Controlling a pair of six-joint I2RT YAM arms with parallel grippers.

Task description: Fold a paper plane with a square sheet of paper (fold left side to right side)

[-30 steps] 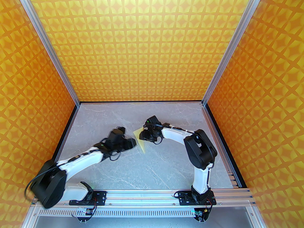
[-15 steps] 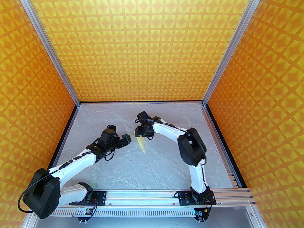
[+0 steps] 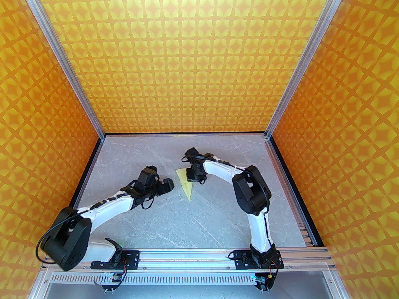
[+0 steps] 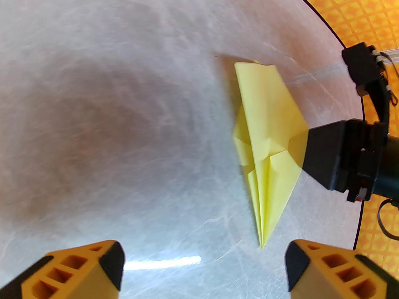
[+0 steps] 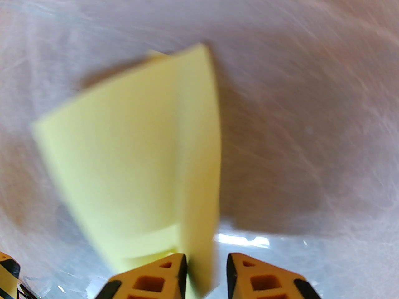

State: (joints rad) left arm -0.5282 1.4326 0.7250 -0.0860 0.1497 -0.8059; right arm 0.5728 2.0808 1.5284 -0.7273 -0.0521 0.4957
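Paper plane (image 4: 268, 148) just ahead of left claw (image 4: 204, 260), jaws wide, empty. Right claw (image 5: 206, 260) nearly closed round wing edge; pinching, cannot tell. Paper likely light, bendy, crushes easy: best grab thick folded middle.

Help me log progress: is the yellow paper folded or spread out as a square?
Folded. The paper plane is a narrow pointed dart with creases and layered flaps, resting on the table.
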